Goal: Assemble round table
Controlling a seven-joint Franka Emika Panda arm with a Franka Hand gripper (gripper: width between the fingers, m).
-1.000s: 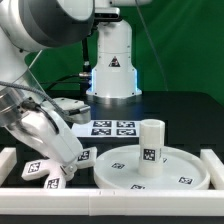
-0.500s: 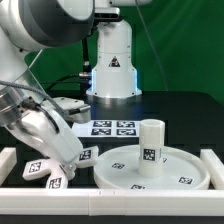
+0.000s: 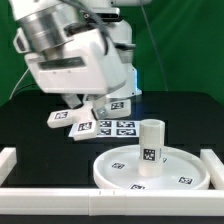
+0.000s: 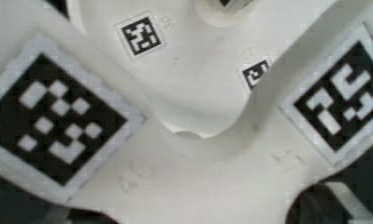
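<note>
The white round rimmed disc [image 3: 110, 170] lies flat, with tags on its face. The short cylindrical leg [image 3: 151, 148] stands upright near its middle. The cross-shaped base [image 3: 88, 119] hangs tilted in the air, well apart from both — a black-and-white tag on each arm.

A: Bright, even light. The round disc [image 3: 120, 165] almost glares white against the black tabletop [image 3: 190, 120].

B: The wrist view is soft (far too close). The cross-shaped base [image 4: 201, 105] blurs toward the corners, with faint grey shading at its middle.

I see the cross-shaped base [image 3: 82, 121] hanging above the table [image 3: 190, 112], seemingly in the tool [image 3: 90, 108]; leg [image 3: 151, 146] upright on disc [image 3: 118, 172].
</note>
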